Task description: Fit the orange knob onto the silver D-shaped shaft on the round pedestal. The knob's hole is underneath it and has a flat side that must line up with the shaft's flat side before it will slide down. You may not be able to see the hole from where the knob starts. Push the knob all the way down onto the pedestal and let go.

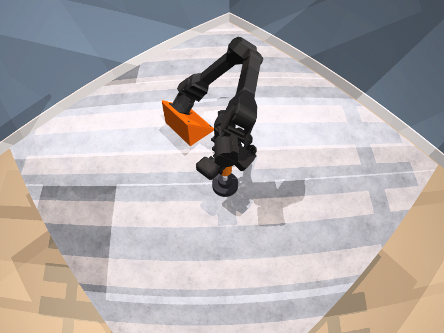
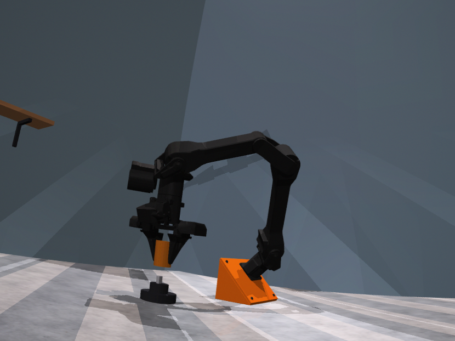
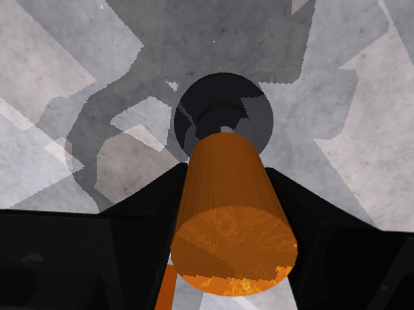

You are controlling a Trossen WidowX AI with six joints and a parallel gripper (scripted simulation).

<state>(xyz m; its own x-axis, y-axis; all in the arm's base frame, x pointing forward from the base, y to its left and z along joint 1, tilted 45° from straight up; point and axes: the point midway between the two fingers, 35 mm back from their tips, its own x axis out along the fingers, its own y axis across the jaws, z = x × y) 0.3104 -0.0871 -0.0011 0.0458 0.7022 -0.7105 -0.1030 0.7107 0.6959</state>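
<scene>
The orange knob [image 1: 227, 171] [image 2: 161, 253] [image 3: 230, 193] is a cylinder held nearly upright, with a slight tilt in the exterior view. My gripper [image 2: 163, 259] [image 3: 225, 172] is shut on it, a finger on each side. The silver shaft [image 2: 159, 279] [image 3: 227, 129] stands on the black round pedestal [image 1: 224, 192] [image 2: 158, 299] [image 3: 224, 83]. The knob hangs above the shaft with a gap between them in the exterior view. In the wrist view the knob covers most of the shaft. The knob's hole and its flat side are hidden underneath.
The arm's orange wedge base [image 1: 177, 123] [image 2: 237, 280] stands behind and left of the pedestal in the top view, and right of it in the exterior view. The pedestal stands on the striped marble table top [image 1: 240, 273]. Arm shadows fall around the pedestal.
</scene>
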